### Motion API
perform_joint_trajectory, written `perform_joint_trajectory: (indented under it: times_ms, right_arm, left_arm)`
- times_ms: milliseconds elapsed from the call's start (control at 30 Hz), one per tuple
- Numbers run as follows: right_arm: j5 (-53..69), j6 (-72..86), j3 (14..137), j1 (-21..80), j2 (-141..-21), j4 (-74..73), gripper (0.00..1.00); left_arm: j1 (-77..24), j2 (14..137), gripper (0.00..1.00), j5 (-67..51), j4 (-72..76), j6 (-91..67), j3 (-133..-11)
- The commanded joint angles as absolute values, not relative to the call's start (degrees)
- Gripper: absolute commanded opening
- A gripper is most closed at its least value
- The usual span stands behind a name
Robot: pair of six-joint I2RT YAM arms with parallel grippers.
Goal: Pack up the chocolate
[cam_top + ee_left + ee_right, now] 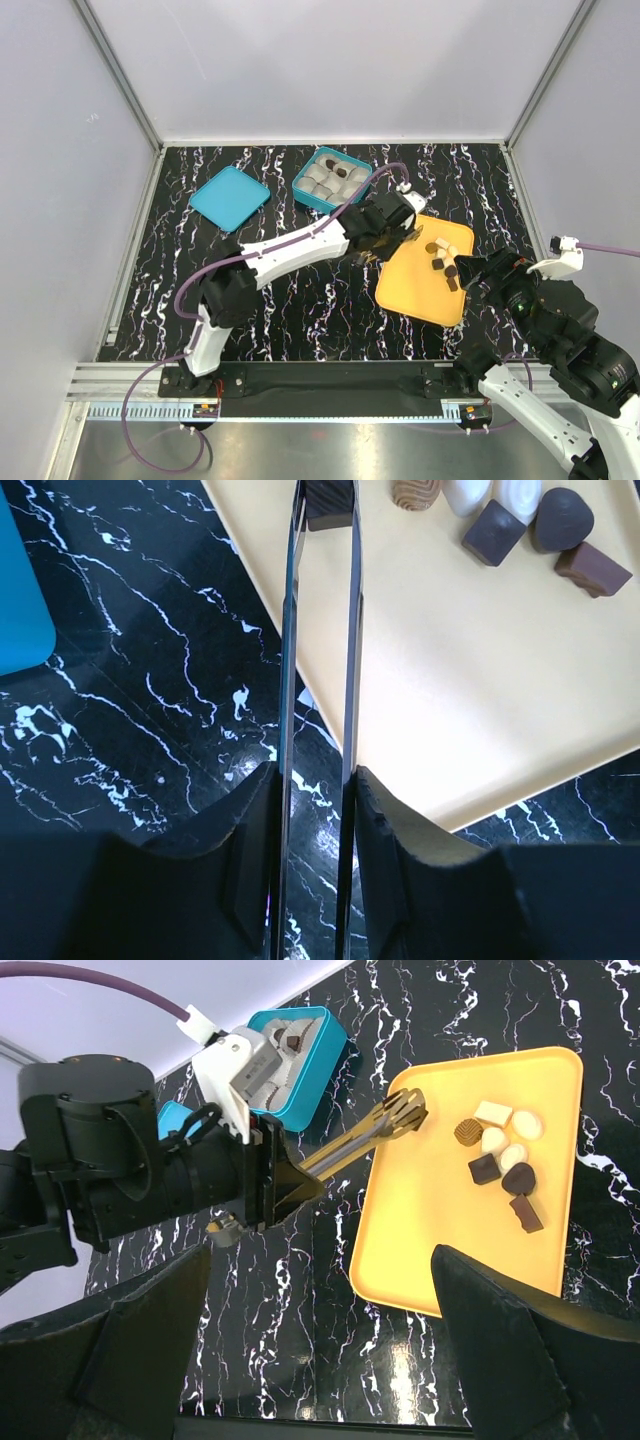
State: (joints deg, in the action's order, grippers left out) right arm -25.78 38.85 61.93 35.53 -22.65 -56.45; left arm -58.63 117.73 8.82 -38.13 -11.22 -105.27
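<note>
Over yellow tray, left claw clamps metal tongs pinching blocky chocolate; right claw released.

One dark square chocolate sits between the tongs, top centre; brown and cream pieces cluster upper right on the yellow tray.

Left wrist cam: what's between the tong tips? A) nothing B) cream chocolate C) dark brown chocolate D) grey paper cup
C: a dark brown chocolate sits between the tips of the tongs, over the yellow tray.
</note>
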Motion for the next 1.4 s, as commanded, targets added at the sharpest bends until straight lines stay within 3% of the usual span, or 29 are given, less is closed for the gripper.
perform_joint_trajectory:
  times_ms: [0, 533, 1367]
  right_arm:
    - [-24.9, 39.6, 63.5, 35.8, -22.4, -55.4, 1.0]
    - [-24.3, 38.8, 63.2, 35.9, -24.3, -53.8, 1.0]
    - [-25.8, 36.7, 63.0, 35.9, -27.6, -51.9, 1.0]
  left_arm:
    - [-58.5, 113.0, 0.37, 11.5, -39.1, -12.0, -109.0]
    - [-41.0, 114.7, 0.36, 12.8, -43.4, -7.8, -119.4]
    - [-38.6, 124.2, 0.4, 15.6, -32.6, -0.5, -117.5]
